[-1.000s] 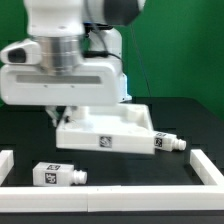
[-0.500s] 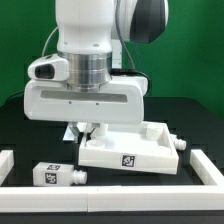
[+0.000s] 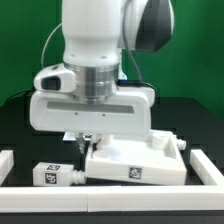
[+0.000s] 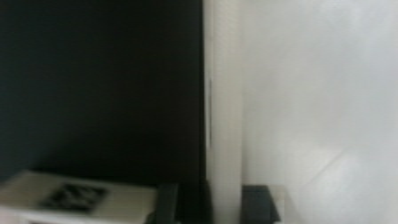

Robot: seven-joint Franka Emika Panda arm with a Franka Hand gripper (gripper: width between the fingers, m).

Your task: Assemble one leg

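My gripper [image 3: 88,141] is shut on the rim of the large flat white tray-like part [image 3: 135,162], which sits low over the black table, slightly tilted. In the wrist view the dark fingers [image 4: 178,205] stand on either side of the tray's white wall [image 4: 221,120], with the gripper [image 4: 219,205] closed on it. One leg [image 3: 55,177], a small white post with a square tag, lies on the table at the exterior view's left, just beside the tray; it also shows in the wrist view [image 4: 68,196]. A second leg's peg end [image 3: 183,144] pokes out behind the tray's right corner.
Low white rails border the black table at the front [image 3: 110,201], the exterior view's left [image 3: 5,160] and its right [image 3: 208,166]. A green backdrop stands behind.
The arm has carried the tray toward the exterior view's right and nearer the front, so it now hides most of the right leg. The left leg has not moved.
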